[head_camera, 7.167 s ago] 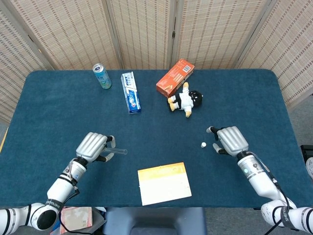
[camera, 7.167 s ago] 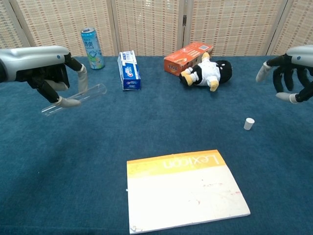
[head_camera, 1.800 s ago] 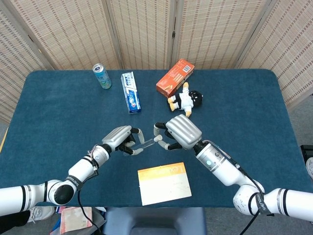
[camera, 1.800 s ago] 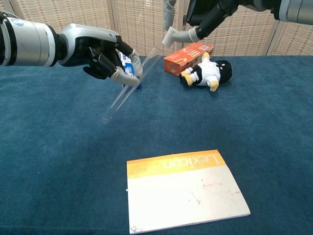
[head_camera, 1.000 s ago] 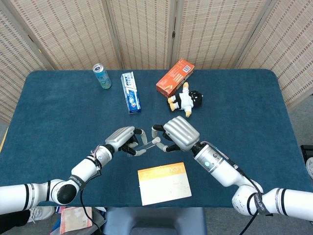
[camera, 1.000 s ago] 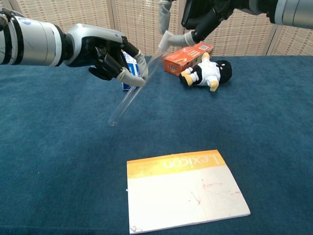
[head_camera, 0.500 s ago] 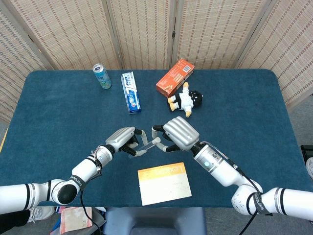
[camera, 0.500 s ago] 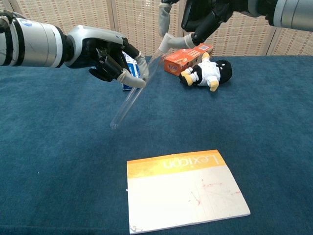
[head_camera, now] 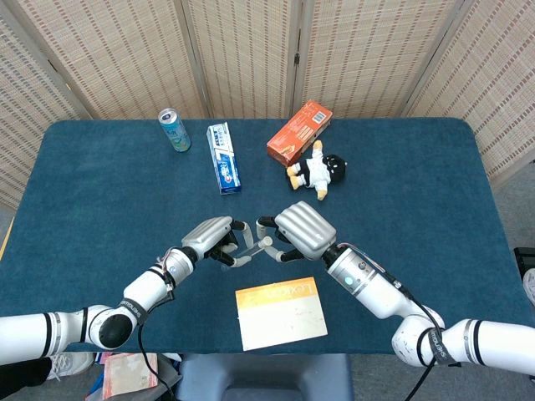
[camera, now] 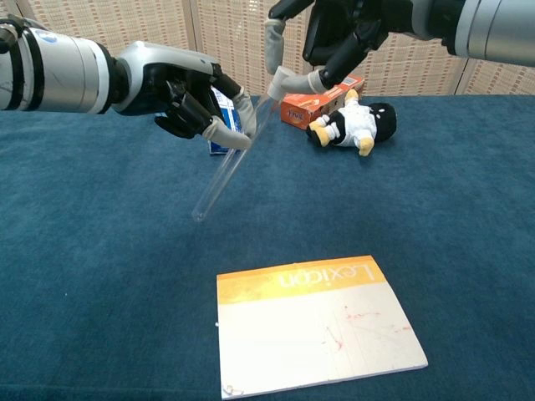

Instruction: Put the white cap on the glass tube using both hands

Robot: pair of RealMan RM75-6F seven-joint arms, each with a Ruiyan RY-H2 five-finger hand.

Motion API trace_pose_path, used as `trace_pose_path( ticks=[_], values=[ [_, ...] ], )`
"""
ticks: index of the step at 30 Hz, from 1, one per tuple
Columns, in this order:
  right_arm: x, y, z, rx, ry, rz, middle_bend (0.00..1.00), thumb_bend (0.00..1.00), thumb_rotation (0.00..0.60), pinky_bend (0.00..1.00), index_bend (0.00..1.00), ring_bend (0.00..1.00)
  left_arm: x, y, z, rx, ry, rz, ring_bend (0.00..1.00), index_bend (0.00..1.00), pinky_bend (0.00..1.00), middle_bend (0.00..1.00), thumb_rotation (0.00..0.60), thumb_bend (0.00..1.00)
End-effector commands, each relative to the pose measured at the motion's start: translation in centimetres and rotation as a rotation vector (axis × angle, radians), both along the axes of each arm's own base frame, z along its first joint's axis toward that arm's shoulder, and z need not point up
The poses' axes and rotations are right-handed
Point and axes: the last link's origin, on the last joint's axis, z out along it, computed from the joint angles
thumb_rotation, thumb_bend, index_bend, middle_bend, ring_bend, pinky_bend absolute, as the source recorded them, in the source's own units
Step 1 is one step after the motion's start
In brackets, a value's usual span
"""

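Chest view — notebook [camera: 318, 322] below, plush toy [camera: 351, 122] behind

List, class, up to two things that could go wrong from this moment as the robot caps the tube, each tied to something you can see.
1. The left hand holds the clear glass tube tilted in mid-air near its upper end; a push from the cap could make it slip and drop onto the blue table.
2. The right hand pinches the small white cap by its fingertips at the tube's mouth; slight misalignment might pop it loose.
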Motion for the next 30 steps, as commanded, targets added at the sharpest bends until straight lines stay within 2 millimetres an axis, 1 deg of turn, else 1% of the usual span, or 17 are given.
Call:
trace_pose_path(
  ticks=[1, 6, 7, 9, 10, 12, 13, 15, 18, 21, 25, 28, 30],
  values=[
    [0.0, 0.0, -0.1, 0.001, 0.000, -0.002, 1.00, 0.45, 0.600, 1.00, 0.65, 1.00, 0.0, 0.0, 0.0, 0.000, 0.000, -0.001, 1.00, 0.56, 1.00, 1.00, 0.600, 0.40],
    [-0.1, -0.1, -0.1, -0.006, 0.002, -0.004, 1.00, 0.44, 0.600, 1.00, 0.65, 1.00, 0.0, 0.0, 0.0, -0.003, 0.003, 0.000, 1.00, 0.56, 1.00, 1.00, 0.600, 0.40],
    [-0.2, -0.1, -0.1, -0.008, 0.004, -0.006, 1.00, 0.42, 0.600, 1.00, 0.65, 1.00, -0.1, 0.0, 0.0, -0.002, 0.006, -0.001, 1.00, 0.56, 1.00, 1.00, 0.600, 0.40],
    [-0.2, -0.2, -0.1, -0.014, 0.003, -0.009, 1.00, 0.31, 0.600, 1.00, 0.61, 1.00, -0.2, 0.0, -0.1, 0.002, 0.012, -0.003, 1.00, 0.56, 1.00, 1.00, 0.600, 0.40],
    [-0.3, -0.2, 0.0, -0.016, -0.002, -0.011, 1.00, 0.28, 0.600, 1.00, 0.59, 1.00, -0.4, 0.1, -0.1, 0.008, 0.023, -0.007, 1.00, 0.56, 1.00, 1.00, 0.600, 0.40],
    [-0.3, -0.2, 0.3, -0.022, -0.015, -0.016, 1.00, 0.20, 0.600, 1.00, 0.50, 1.00, -0.9, 0.3, -0.1, 0.022, 0.050, -0.014, 1.00, 0.56, 1.00, 1.00, 0.600, 0.40],
    [-0.4, -0.2, 0.5, -0.027, -0.020, -0.018, 1.00, 0.17, 0.600, 1.00, 0.46, 1.00, -1.1, 0.4, -0.1, 0.030, 0.066, -0.019, 1.00, 0.56, 1.00, 1.00, 0.600, 0.40],
    [-0.6, -0.3, 1.0, -0.041, -0.029, -0.023, 1.00, 0.16, 0.600, 1.00, 0.43, 1.00, -1.8, 0.6, -0.1, 0.054, 0.111, -0.032, 1.00, 0.56, 1.00, 1.00, 0.600, 0.40],
    [-1.3, -0.4, 1.9, -0.068, -0.037, -0.037, 1.00, 0.16, 0.600, 1.00, 0.42, 1.00, -2.7, 1.1, -0.1, 0.101, 0.180, -0.053, 1.00, 0.56, 1.00, 1.00, 0.600, 0.40],
    [-2.7, -0.4, 3.1, -0.100, -0.032, -0.065, 1.00, 0.16, 0.600, 1.00, 0.42, 1.00, -3.7, 1.6, -0.5, 0.166, 0.273, -0.083, 1.00, 0.56, 1.00, 1.00, 0.600, 0.40],
    [-4.7, -0.5, 4.5, -0.141, -0.018, -0.107, 1.00, 0.16, 0.600, 1.00, 0.42, 1.00, -4.5, 2.0, -1.2, 0.240, 0.388, -0.128, 1.00, 0.56, 1.00, 1.00, 0.600, 0.40],
    [-5.8, -0.4, 5.2, -0.159, -0.015, -0.131, 1.00, 0.16, 0.600, 1.00, 0.42, 1.00, -4.6, 2.2, -1.7, 0.287, 0.455, -0.153, 1.00, 0.56, 1.00, 1.00, 0.600, 0.40],
    [-7.1, -0.3, 6.0, -0.182, -0.006, -0.163, 1.00, 0.16, 0.600, 1.00, 0.41, 1.00, -4.7, 2.4, -2.6, 0.330, 0.548, -0.190, 1.00, 0.55, 1.00, 1.00, 0.600, 0.40]
  ],
)
